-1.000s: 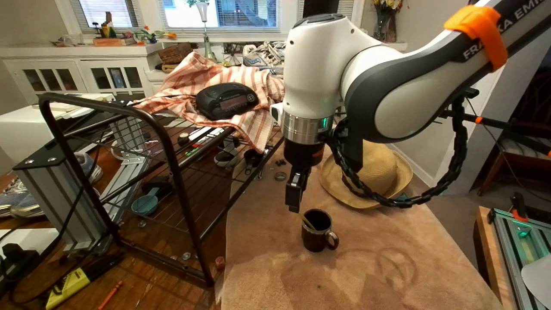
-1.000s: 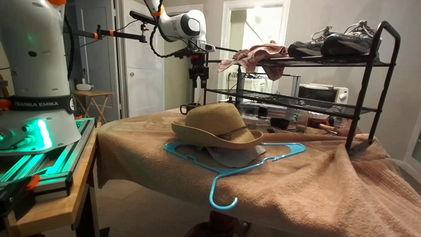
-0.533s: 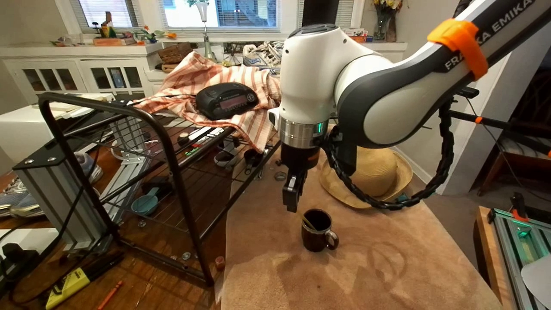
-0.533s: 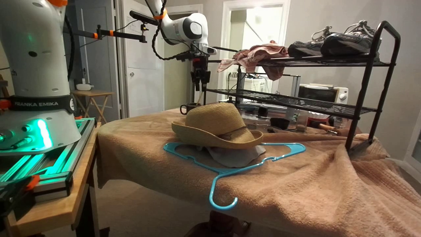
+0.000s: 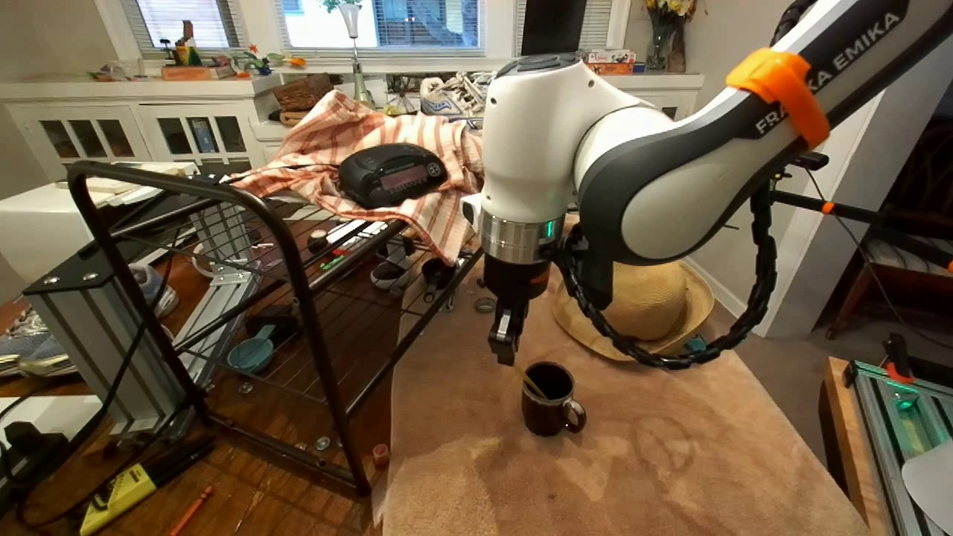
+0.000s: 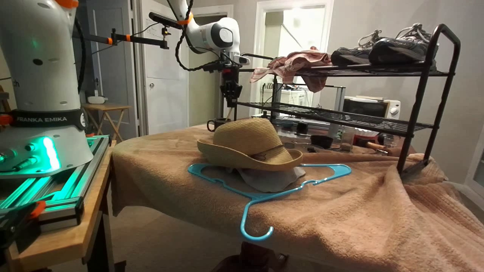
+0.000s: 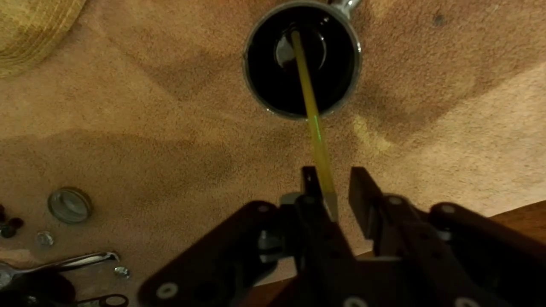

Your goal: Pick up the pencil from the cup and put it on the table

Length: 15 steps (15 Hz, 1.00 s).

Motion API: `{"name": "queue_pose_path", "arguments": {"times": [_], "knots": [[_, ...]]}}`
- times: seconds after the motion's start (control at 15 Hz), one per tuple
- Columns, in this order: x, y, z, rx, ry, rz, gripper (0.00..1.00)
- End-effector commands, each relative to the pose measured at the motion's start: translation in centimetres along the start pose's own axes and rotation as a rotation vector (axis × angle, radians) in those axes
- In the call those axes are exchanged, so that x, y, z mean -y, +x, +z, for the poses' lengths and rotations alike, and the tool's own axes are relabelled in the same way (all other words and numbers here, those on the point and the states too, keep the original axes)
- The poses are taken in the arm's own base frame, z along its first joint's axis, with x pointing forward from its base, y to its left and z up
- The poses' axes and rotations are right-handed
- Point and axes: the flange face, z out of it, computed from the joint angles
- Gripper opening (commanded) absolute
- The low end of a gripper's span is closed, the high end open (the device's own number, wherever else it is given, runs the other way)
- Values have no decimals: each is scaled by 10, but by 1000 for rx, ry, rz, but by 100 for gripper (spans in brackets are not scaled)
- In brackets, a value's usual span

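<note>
The dark cup [image 5: 543,418] stands upright on the tan table [image 5: 633,484], partly behind the hat in an exterior view. Leaning in it, the pale yellow pencil [image 7: 316,132] rests across the cup's rim [image 7: 248,72], with its upper end sticking out. That end lies between the fingers of my gripper [image 7: 334,175], close to or against the left finger [image 7: 309,175] in the wrist view. A gap shows between the pencil and the right finger [image 7: 361,187], so the jaws are narrow but not shut. Above and beside the cup, the gripper [image 5: 505,360] points down.
A straw hat [image 6: 245,139] sits near the cup, with a blue hanger [image 6: 264,196] in front of it. The black wire rack [image 5: 313,357] stands alongside, bearing a cloth and a clock radio [image 5: 391,175]. A glass ring [image 7: 69,205] and cutlery lie on the table.
My gripper has come down a little toward the pencil's top, and its fingers have drawn closer together. Cup and pencil look unmoved.
</note>
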Motion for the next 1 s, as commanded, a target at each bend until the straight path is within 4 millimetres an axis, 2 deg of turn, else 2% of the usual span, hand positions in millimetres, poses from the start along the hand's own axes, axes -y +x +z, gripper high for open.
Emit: {"name": "queue_pose_path", "arguments": {"times": [0.0, 0.13, 0.27, 0.53, 0.6, 0.67, 0.93], "knots": [[4, 5, 5, -11, 2, -24, 22], [5, 5, 5, -12, 1, -29, 18], [6, 5, 5, -12, 1, -32, 19], [5, 5, 7, -9, -2, -32, 30], [5, 5, 7, -10, -2, -32, 30], [4, 6, 6, -10, -4, -33, 35], [3, 10, 2, -21, -9, -42, 25]]}}
